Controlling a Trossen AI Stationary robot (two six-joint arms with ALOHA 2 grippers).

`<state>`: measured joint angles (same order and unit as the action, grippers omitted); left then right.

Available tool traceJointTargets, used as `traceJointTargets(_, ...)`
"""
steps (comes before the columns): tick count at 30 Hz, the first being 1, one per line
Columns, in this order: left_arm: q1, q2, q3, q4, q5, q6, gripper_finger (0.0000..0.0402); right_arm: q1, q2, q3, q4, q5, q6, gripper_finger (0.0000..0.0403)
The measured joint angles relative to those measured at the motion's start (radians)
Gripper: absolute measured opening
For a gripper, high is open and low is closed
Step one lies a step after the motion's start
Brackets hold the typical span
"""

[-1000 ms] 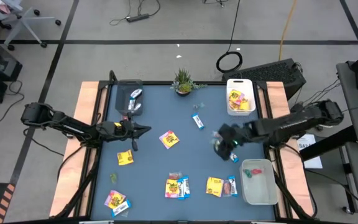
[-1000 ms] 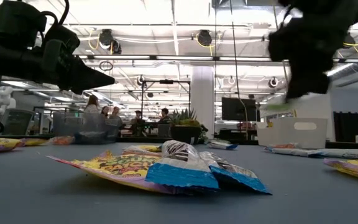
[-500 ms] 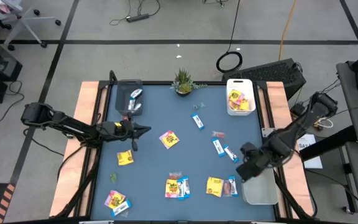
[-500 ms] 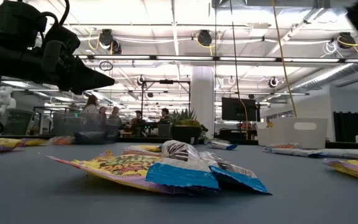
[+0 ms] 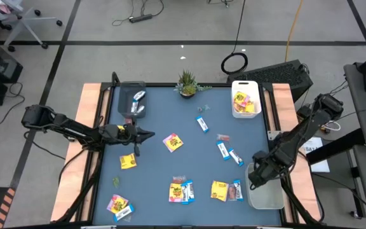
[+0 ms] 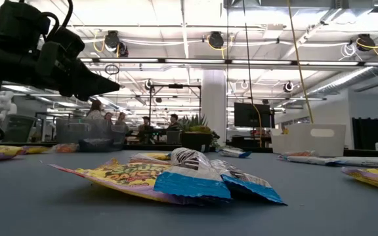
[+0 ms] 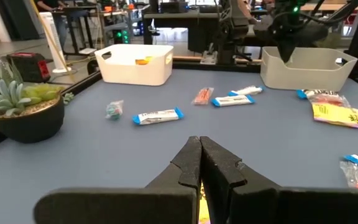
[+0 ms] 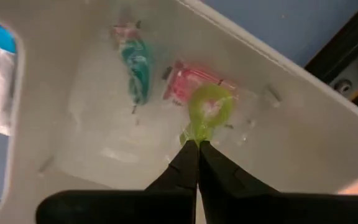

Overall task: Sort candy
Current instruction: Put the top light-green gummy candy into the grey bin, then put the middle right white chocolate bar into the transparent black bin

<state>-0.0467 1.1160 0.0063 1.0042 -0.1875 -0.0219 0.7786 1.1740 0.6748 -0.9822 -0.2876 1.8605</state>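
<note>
the right end effector point(image 8: 197, 144) hangs over the near white bin point(image 5: 267, 194), its fingers pinched tight on the wrapper tail of a small green candy point(image 8: 209, 107) that dangles above the bin floor. inside that bin, just beside the green piece, lie a pink candy point(image 8: 182, 87) and a teal candy point(image 8: 137, 65). in the high view this end effector point(image 5: 258, 178) sits over the edge of the near white bin that faces the middle of the surface.

the left end effector point(image 5: 150, 134) hovers well away from the near white bin, across the blue surface point(image 5: 164, 108), with its fingers closed together and nothing between them; in its own wrist view the closed tips point(image 7: 199, 144) point across the surface toward the bins.

the rest of the candy is scattered over the surface. close to the near white bin lie a yellow packet point(image 5: 218, 190) and a dark-wrapped piece point(image 5: 237, 190) touching it; farther off are another yellow packet with a blue bar point(image 5: 182, 191), two slim blue-and-white bars point(image 5: 228, 153), a small red piece point(image 5: 223, 137) and a single blue bar point(image 5: 202, 124). more yellow packets point(image 5: 173, 142) lie toward the left arm's side. a second white bin point(image 5: 245, 98), farther back than the near white bin, holds yellow packets. a dark tray point(image 5: 131, 102) with wrapped pieces and a small potted plant point(image 5: 187, 83) stand at the far edge.
</note>
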Motion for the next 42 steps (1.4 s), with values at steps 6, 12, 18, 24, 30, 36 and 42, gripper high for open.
traceJointTargets(6,0.0,0.0,0.0,0.0,0.0,0.0,0.0011,-0.013,-0.002,0.088,-0.069,-0.001,-0.118,0.0039)
traceJointTargets(12,0.0,0.0,0.0,-0.002,0.0,0.0,0.0011,-0.016,-0.002,0.277,-0.305,0.101,-0.145,0.0108)
traceJointTargets(18,0.0,0.0,0.0,-0.025,0.0,0.0,0.0011,-0.054,-0.002,0.374,-0.355,0.337,-0.225,0.0164)
traceJointTargets(24,0.0,0.0,0.0,-0.027,0.0,0.0,0.0011,-0.187,0.0,0.338,-0.222,0.51,-0.445,0.018)
traceJointTargets(30,0.0,0.0,0.0,-0.027,0.0,-0.01,0.0011,-0.333,0.038,0.184,-0.053,0.443,-0.611,0.018)
traceJointTargets(36,0.0,0.0,0.0,-0.028,0.0,-0.025,0.0011,-0.396,0.098,0.023,0.131,0.368,-0.627,0.018)
traceJointTargets(42,0.0,0.0,0.0,-0.028,0.0,-0.028,0.0011,-0.406,0.175,-0.047,0.267,0.299,-0.673,0.018)
